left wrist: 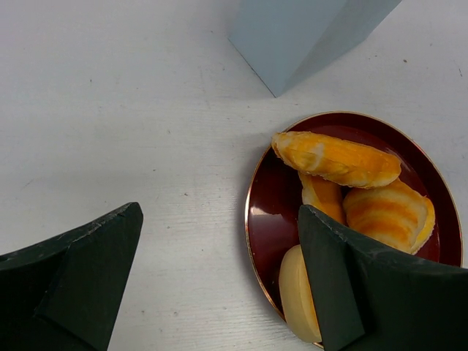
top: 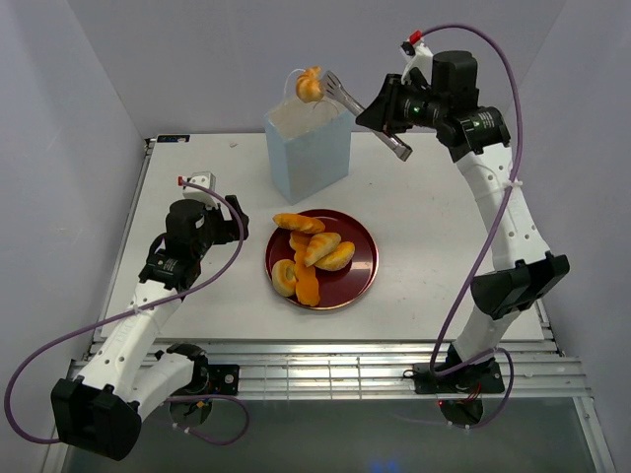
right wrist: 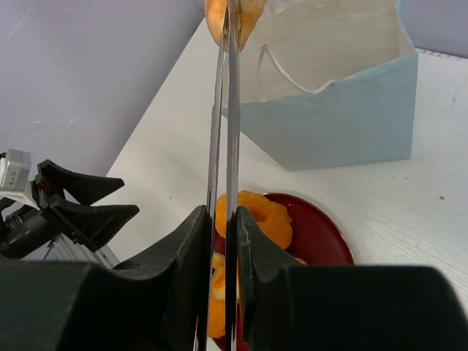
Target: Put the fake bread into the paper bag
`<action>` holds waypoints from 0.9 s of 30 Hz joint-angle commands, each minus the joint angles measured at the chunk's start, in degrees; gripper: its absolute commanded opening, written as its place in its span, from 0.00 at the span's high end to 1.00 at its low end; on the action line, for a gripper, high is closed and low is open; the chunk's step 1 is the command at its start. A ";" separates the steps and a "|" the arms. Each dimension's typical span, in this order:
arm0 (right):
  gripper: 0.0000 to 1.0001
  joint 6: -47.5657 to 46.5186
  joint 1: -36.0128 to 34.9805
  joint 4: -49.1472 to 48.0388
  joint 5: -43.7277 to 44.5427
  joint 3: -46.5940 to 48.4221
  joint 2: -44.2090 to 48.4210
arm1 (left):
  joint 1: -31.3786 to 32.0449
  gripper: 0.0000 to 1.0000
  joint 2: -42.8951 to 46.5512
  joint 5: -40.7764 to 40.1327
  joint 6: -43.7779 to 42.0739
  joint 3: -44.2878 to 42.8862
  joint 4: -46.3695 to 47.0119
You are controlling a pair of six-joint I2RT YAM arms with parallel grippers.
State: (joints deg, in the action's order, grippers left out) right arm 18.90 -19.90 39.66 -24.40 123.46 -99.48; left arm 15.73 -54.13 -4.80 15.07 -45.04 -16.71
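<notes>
A pastry (top: 309, 87) is held over the bag (top: 311, 148) by tongs (top: 353, 101) clamped in the raised right gripper (top: 375, 106); the left gripper (left wrist: 219, 212) is spread wide, empty.

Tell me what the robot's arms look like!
Both the left arm and the right arm have white tube-shaped links with chunky black joints and black bases. A thin purple cable loops along each one, and a little red tag sits near each wrist. The jaws are black, wedge-shaped blocks.
</notes>
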 commanded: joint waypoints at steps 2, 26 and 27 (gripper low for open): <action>0.75 0.71 0.04 -6.17 -2.32 0.20 -0.62 | 0.18 0.03 0.60 -0.04 -0.22 -1.19 0.36; 0.45 0.00 0.21 -3.80 -2.67 2.93 -2.57 | 0.27 0.03 0.52 0.49 -0.30 -1.28 0.45; 0.45 -0.09 0.21 -3.54 -2.58 3.01 -2.12 | 0.27 0.03 0.52 0.49 -0.30 -1.20 0.45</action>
State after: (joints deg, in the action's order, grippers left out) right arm 19.25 -19.88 37.52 -26.13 123.61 -104.07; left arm 15.73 -54.11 -4.84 15.05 -45.04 -16.71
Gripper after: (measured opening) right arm 0.552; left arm 0.973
